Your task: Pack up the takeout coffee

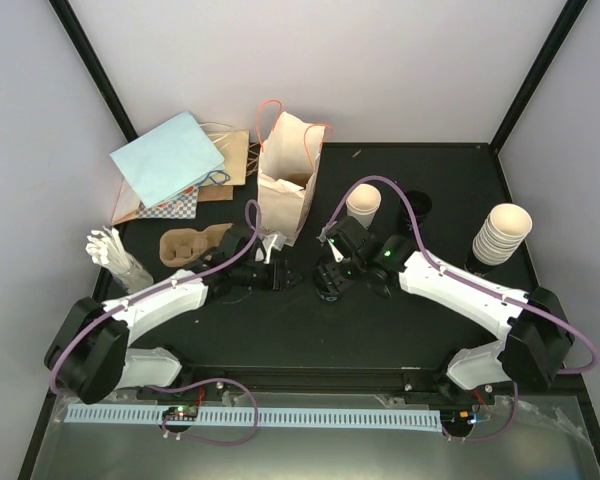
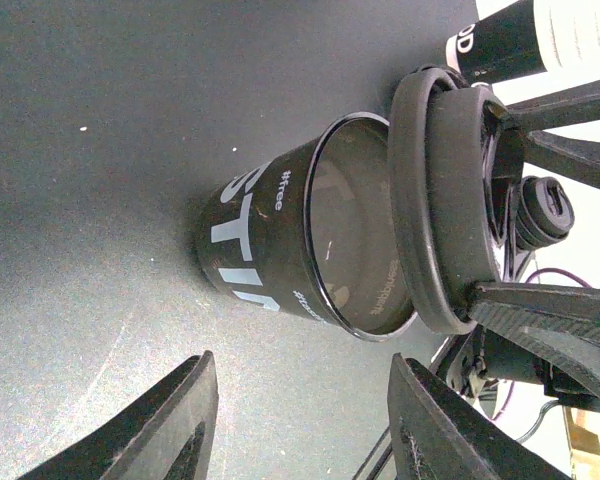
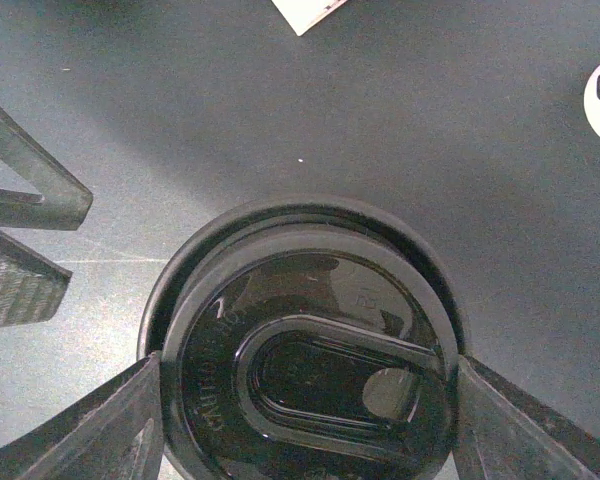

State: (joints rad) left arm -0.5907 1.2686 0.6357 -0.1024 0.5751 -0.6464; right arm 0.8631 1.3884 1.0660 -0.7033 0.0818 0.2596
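We judge the step in hand to be lidding a coffee before it is packed. The black cup (image 2: 280, 250), printed with white lettering, stands upright on the dark table (image 1: 380, 330) with its long axis vertical. The right wrist camera looks straight down into it.

The right gripper (image 3: 307, 360) is directly over the cup, its jaws clamped on opposite edges of the black lid (image 3: 315, 390). The left gripper (image 2: 300, 362) is at the cup's 9 o'clock in the top view, near it but not touching. Its jaws stand apart with nothing between them, and the cup lies beyond the fingertips. The right arm is therefore the nearer one, and the one carrying the part that matters.

The coming move turns on how the lid sits against the rim. In the right wrist view a crescent of rim shows outside the lid from about 8 o'clock round through 12 to 2 o'clock. The lid is therefore off-centre toward 5 o'clock. From the left wrist it looks just off the mouth and slightly tilted, and we cannot tell whether it touches. We think it needs shifting toward 11 o'clock and levelling before any press, with the left jaws closing to steady the cup.

The paper bag (image 1: 285, 175) stands at the cup's 11 o'clock in the top view, and the pulp tray (image 1: 185, 245) lies well off at 9 o'clock.
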